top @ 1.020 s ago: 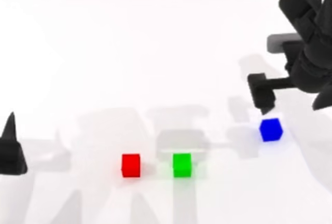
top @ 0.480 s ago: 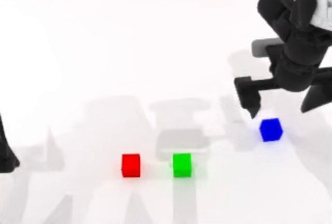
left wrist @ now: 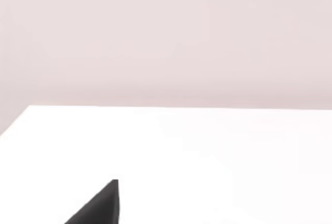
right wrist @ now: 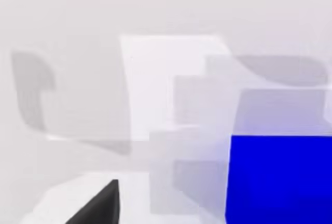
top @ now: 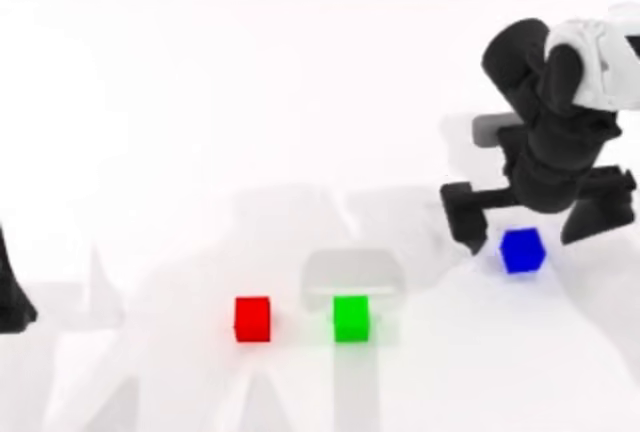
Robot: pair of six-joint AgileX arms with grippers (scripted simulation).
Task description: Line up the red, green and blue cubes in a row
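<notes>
**Over the blue cube: right gripper poised, fingers apart**

At the right side of the table [top: 200, 102], the right gripper [top: 532, 214] hangs over the blue cube [top: 522, 250], its two fingers spread wide, one finger [top: 462, 214] to the cube's left and the other to its right. Whether either finger touches the cube cannot be told. The right wrist view shows the blue cube [right wrist: 280, 177] at the frame's edge rather than centred, with one dark fingertip [right wrist: 98, 206] well apart from it. The red cube [top: 252, 318] and green cube [top: 351, 318] sit near each other toward the near edge, level with one another; the blue cube lies well apart, to their right and farther back, so the row is judged unfinished. The left gripper [top: 12, 302] is parked at the table's left edge; its finger state cannot be told.

Risks, as judged from this pose: if the fingers descend off-centre, one tip may land on the cube's top or nudge it aside, turning it. A corner grip could let it slip in transit. Set down carelessly, it might bump the green cube or fall out of line.
</notes>
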